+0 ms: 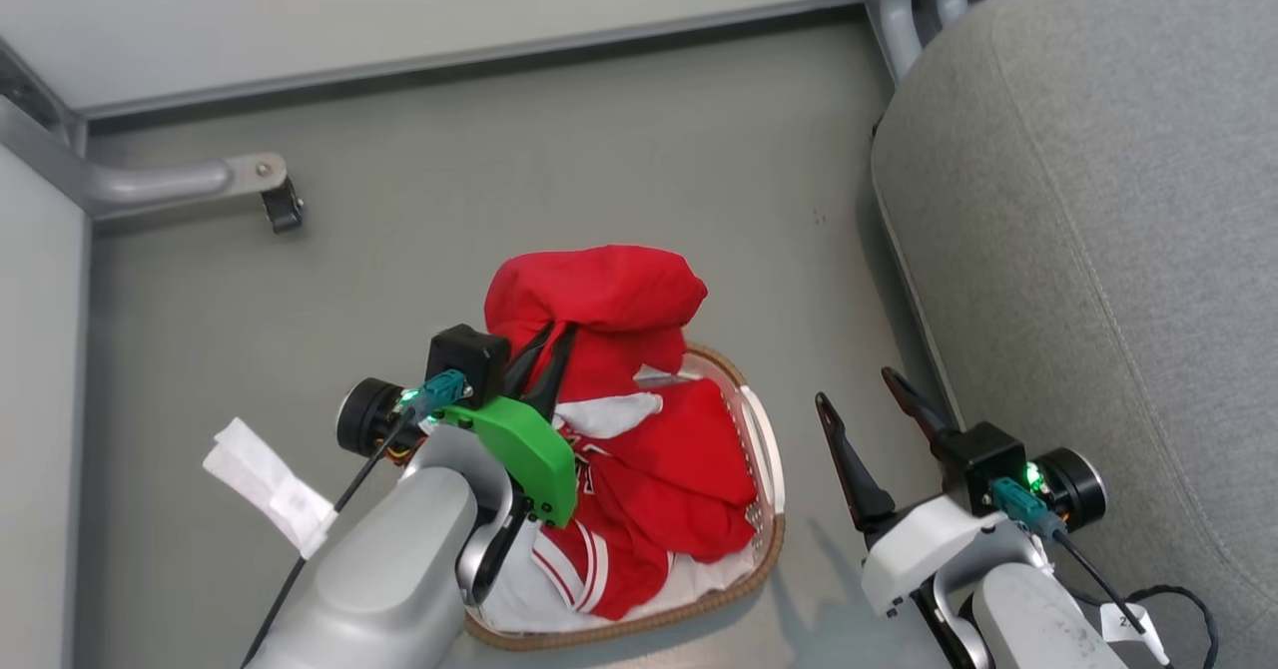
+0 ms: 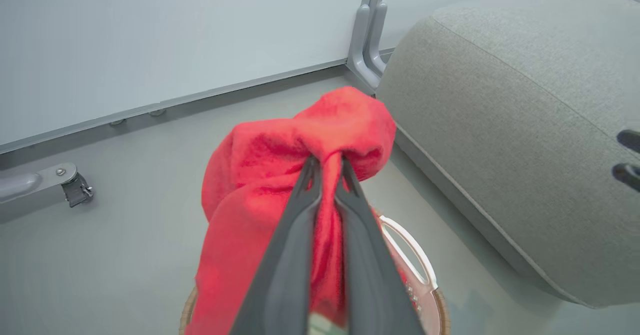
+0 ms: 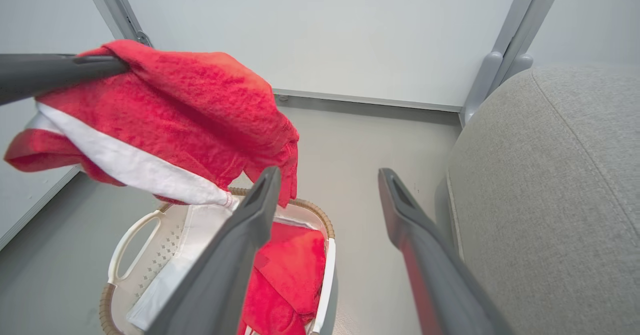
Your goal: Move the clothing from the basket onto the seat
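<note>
L gripper (image 1: 559, 332) is over the basket (image 3: 145, 260); fingers almost closed, pinching a fold of one red garment (image 1: 594, 295); L wrist cam shows the cloth squeezed between the tips and bunched up past them. That garment is raised above the basket's far end, rest of it hanging down; R wrist cam shows a white band along its underside; can't tell if the low end clears the rim.

R gripper (image 1: 855, 387) is right of the basket, over the floor (image 1: 599, 150), between basket and seat (image 1: 1098, 250); fingers spread wide, nothing in them.

2nd garment (image 1: 689, 469) lies crumpled inside the basket, w/ white stripes at the near end and dark lettering close by the L arm; a white sheet (image 1: 519, 589) shows under it at the near rim. Basket stands on the floor near the seat's left edge, a strip of floor between them.

Seat is grey fabric w/ a stitched seam, rounded edge toward the basket; both garments are apart from it.

Farther off: a caster (image 1: 283, 205) on a grey frame leg at left; pale wall panels behind.
</note>
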